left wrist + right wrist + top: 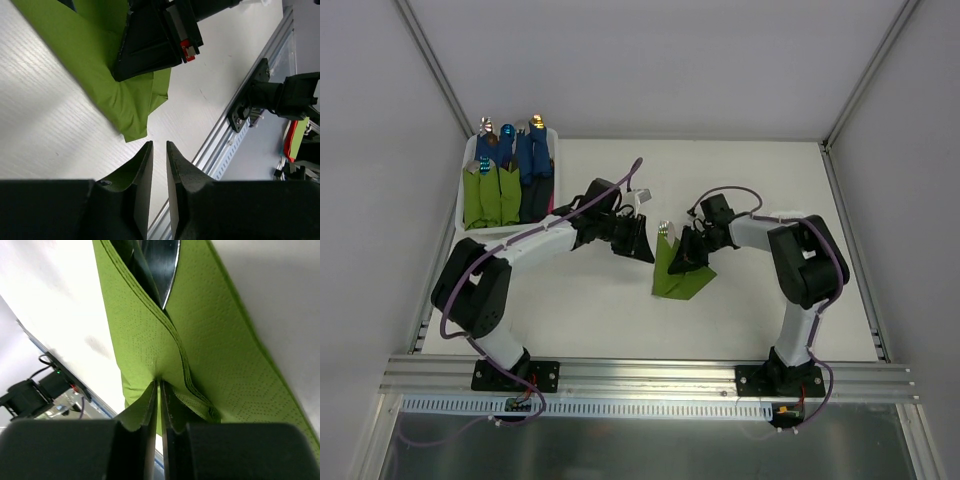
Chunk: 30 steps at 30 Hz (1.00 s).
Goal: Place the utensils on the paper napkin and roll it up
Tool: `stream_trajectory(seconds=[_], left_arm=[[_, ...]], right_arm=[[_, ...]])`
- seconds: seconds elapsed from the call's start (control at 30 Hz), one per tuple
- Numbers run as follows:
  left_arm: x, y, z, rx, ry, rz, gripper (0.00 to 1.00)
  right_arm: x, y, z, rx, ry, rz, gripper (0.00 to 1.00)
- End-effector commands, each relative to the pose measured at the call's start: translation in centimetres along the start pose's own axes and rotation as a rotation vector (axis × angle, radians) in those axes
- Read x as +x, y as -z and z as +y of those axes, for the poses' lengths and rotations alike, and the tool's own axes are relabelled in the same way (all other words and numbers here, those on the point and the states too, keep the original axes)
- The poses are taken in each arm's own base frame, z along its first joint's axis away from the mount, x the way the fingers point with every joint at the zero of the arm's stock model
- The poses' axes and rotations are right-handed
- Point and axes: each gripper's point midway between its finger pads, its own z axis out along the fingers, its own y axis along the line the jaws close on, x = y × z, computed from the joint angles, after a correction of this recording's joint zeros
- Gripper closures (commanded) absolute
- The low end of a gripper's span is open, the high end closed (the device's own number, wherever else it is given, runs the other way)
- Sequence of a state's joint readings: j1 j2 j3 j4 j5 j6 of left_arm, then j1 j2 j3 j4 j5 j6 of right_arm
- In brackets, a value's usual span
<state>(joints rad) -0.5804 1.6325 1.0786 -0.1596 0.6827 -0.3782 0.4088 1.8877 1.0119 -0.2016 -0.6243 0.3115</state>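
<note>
The lime-green paper napkin point(682, 280) lies partly folded mid-table, and the silver head of the utensils point(667, 232) pokes out at its far end. My right gripper point(684, 256) is shut on a fold of the napkin point(225, 340), its fingertips point(159, 385) pinching the paper; a metal utensil head point(161, 260) shows inside the fold. The handles are hidden. My left gripper point(644, 244) hovers just left of the napkin point(100, 65). It point(159, 145) stands open by a narrow gap, with nothing between the fingers.
A white bin point(468, 160) at the back left holds several blue and green rolled bundles. The aluminium rail point(650, 375) with both arm bases runs along the near edge. Grey walls enclose the table on the left, back and right.
</note>
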Motion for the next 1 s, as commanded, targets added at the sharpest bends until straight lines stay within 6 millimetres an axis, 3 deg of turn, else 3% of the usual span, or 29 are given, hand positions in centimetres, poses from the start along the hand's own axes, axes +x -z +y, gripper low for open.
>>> stream_trajectory(seconds=[0.0, 0.13, 0.33, 0.6, 0.8, 0.97], left_arm=[[-2.8, -0.2, 1.1, -0.055, 0.003, -0.092, 0.83], [-4.3, -2.1, 3.2, -0.12, 0.09, -0.102, 0.84], [-4.5, -5.4, 5.7, -0.155, 0.192, -0.057, 0.85], [-4.8, -7.9, 4.5, -0.077, 0.197, -0.041, 0.87], [-4.8, -9.1, 4.8, -0.049, 0.246, -0.034, 0.88], [-3.8, -10.7, 6.4, -0.065, 0.295, 0.002, 0.88]], right_arm=[[0.2, -1.0, -2.9, 0.149, 0.098, 0.027, 0.91], [0.1, -0.9, -2.9, 0.163, 0.135, 0.032, 0.93], [0.7, -0.9, -3.3, 0.161, 0.158, 0.048, 0.94], [0.8, -0.8, -3.4, 0.156, 0.192, 0.052, 0.95], [0.8, -0.8, -3.3, 0.151, 0.202, 0.054, 0.96], [0.9, -0.7, -3.2, 0.146, 0.215, 0.053, 0.97]])
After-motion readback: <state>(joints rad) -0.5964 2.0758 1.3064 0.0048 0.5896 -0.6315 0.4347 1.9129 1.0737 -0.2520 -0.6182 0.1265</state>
